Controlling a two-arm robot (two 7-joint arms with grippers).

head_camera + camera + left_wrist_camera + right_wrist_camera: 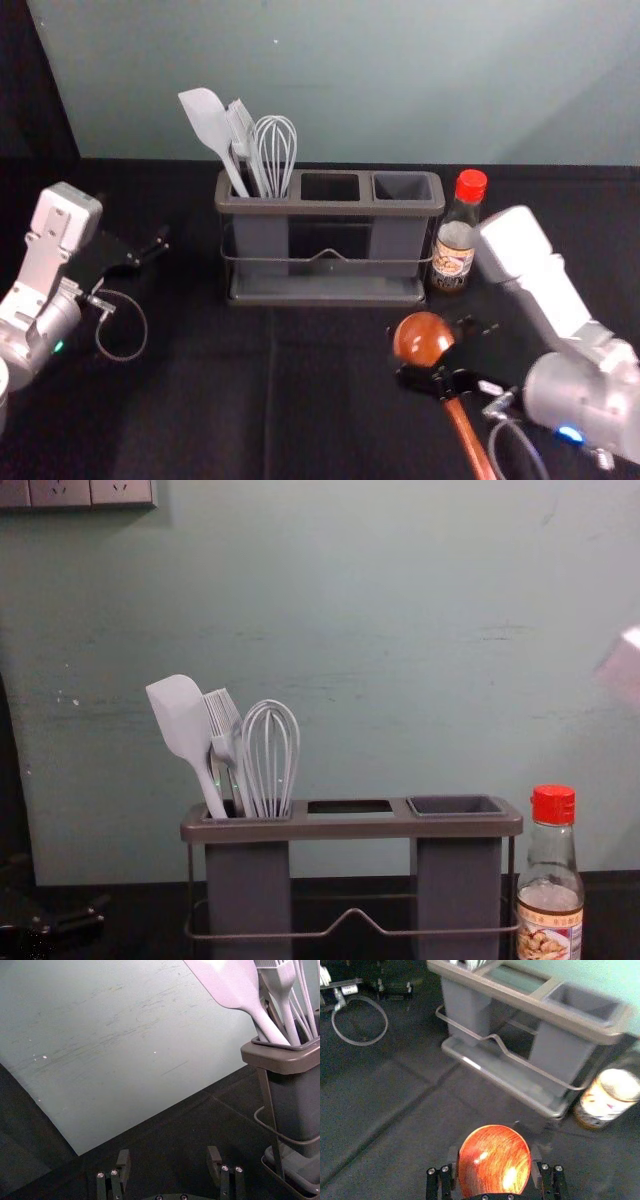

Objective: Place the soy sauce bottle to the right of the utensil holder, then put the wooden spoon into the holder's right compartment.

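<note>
And there was the right claw [440, 350], at about 5 o'clock from the holder [330, 208], straddling the spoon [422, 338]! Its fingers stood wide, one on each side of the round bowl; whether they pressed on the wood, I couldn't tell. The spoon's handle ran down from the bowl toward 5 o'clock, and whether it touched the bench [200, 400] was hard to say. Over to the bottle [453, 250]: upright, red-capped, right there at the holder's 3 o'clock, just beside its end, so that part of the job was in place! In the holder's 9 o'clock compartment, spatula [205, 120], brush [240, 125] and whisk [275, 145] all poked up together. And out at 9 o'clock from the holder, the left claw [150, 252] hung wide open, well apart from it, holding nothing at all.
</note>
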